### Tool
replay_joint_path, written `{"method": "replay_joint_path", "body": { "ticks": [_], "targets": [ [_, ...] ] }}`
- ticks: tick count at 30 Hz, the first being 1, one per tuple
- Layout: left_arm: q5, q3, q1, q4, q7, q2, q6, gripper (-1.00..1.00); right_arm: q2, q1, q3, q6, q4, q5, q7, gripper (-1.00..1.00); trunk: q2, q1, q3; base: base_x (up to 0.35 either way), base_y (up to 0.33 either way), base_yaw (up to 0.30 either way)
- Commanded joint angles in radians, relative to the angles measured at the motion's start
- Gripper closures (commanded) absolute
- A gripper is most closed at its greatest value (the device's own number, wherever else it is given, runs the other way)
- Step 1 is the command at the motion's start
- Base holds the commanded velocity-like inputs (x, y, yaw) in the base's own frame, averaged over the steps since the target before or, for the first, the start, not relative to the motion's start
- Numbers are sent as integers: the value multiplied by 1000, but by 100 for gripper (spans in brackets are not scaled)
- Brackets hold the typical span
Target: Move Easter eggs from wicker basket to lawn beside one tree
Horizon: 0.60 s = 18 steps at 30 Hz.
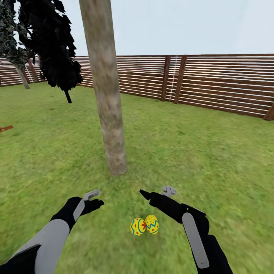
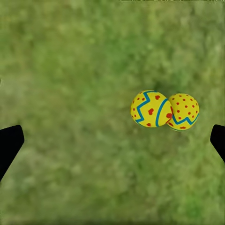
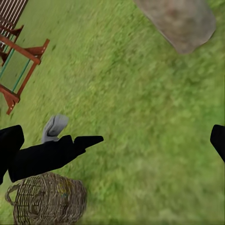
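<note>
Easter eggs [image 1: 144, 225], touching, at the tree's [image 1: 108, 114] five o'clock: smooth, rounded, likely slippery—grip the middle; your left gripper [image 1: 92, 199] and right gripper [image 1: 154, 193] gape wide, empty.

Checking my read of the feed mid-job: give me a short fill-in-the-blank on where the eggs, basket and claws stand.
1. The number of Easter eggs lying on the lawn is ____.
2. Those eggs lie side by side and ____ each other.
3. They lie near the foot of the tree's ____, between the two arms.
4. The left claw holds ____, and the wicker basket stands on the grass.

Missing words: two; touching; trunk; nothing
</note>
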<state>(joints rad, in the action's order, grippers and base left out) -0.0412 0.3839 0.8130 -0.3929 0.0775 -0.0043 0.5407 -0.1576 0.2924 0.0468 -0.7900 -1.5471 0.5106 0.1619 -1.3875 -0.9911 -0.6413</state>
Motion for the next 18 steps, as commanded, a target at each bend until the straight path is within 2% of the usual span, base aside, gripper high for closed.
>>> {"method": "replay_joint_path", "body": {
  "ticks": [1, 7, 14, 18],
  "targets": [
    [-5, 5, 0, -1, 5, 0, 5, -100, -1, 1, -1, -5, -1, -4, 5, -100, -1, 0, -1, 0, 0, 154],
    [-5, 4, 1, -1, 5, 0, 5, -100, -2, 1, -1, -5, -1, -5, 5, -100, -1, 0, -1, -25, 26, 249],
    [-5, 4, 0, -1, 7, 0, 5, -100, -2, 1, -1, -5, -1, -6, 5, -100, -1, 0, -1, -192, 189, 284],
    [-5, 4, 0, -1, 7, 0, 4, -100, -2, 1, -1, -5, -1, -6, 5, -100, -1, 0, -1, -101, 76, 287]
  ]
}}
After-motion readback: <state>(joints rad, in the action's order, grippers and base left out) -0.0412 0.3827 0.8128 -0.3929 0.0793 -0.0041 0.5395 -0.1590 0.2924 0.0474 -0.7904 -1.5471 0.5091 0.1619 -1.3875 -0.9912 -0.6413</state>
